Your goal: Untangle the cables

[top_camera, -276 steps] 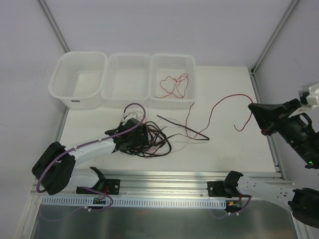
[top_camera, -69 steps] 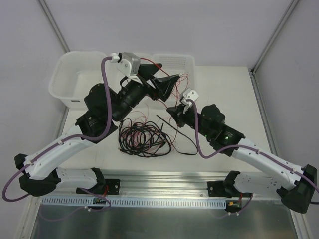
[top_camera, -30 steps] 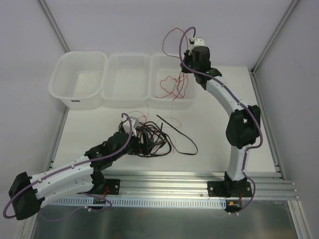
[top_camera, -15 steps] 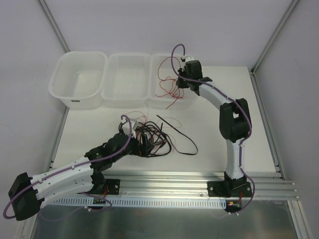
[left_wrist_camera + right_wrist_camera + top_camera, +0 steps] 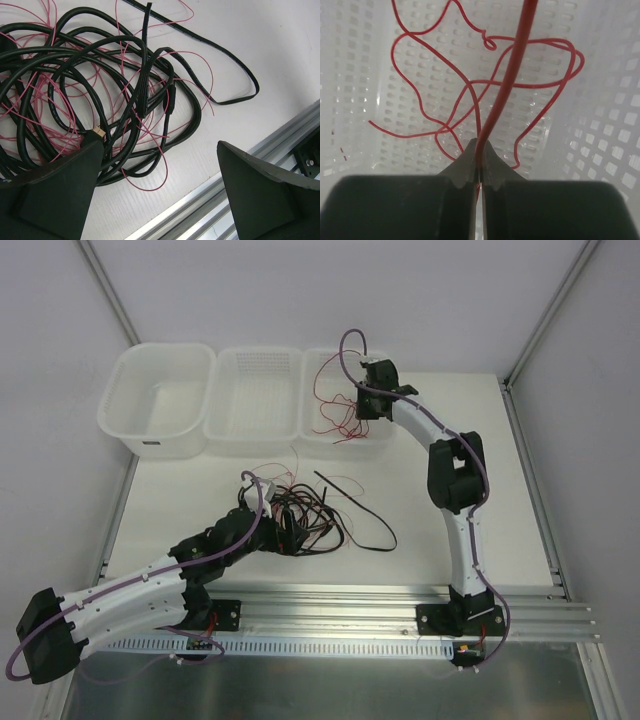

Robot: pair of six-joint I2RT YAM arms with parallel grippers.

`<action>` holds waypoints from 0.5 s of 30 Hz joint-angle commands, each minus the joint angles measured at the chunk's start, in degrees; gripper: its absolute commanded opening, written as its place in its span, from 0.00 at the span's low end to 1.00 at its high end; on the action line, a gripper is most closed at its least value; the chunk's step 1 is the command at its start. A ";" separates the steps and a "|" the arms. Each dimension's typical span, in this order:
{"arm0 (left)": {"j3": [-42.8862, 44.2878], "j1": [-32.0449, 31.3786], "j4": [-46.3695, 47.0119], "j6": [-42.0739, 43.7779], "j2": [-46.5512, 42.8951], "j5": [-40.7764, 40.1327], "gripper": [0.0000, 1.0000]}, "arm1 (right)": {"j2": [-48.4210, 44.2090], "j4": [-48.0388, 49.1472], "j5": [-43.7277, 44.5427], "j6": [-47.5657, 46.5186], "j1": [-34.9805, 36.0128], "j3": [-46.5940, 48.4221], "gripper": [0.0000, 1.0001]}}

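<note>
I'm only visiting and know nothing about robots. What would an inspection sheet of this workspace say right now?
Surface: white table.
Job's things: tangle of black and pink cables by the left arm; a black cable looping out beside it; red wire hanging into the right basket.
Clutter: nothing seen.
Jaws: left jaws open over the tangle, holding nothing; right jaws shut on the red wire.
Cables: purple cables run along both arms.
Surroundings: left basket and middle basket look empty; metal rail at the near edge; white walls.
</note>
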 commanded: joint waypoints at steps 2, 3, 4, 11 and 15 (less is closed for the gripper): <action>-0.16 0.08 0.90 -0.80 -0.05 -1.17 0.99 | 1.36 -7.15 1.65 1.06 -0.68 4.73 0.02; -0.08 0.08 0.90 -0.80 0.12 -1.08 0.99 | 1.19 -7.42 1.56 0.97 -0.68 4.74 0.05; -0.08 0.08 0.90 -0.88 0.30 -0.99 0.99 | 0.67 -7.51 1.47 0.79 -0.68 4.39 0.10; -0.08 0.08 0.81 -1.24 -0.84 -0.46 0.99 | -8.99 -6.19 -1.78 -0.26 -0.68 0.96 0.42; 0.01 0.08 0.72 -1.32 -1.55 -0.73 0.99 | -14.01 -7.42 -3.01 -1.93 -0.60 1.83 0.51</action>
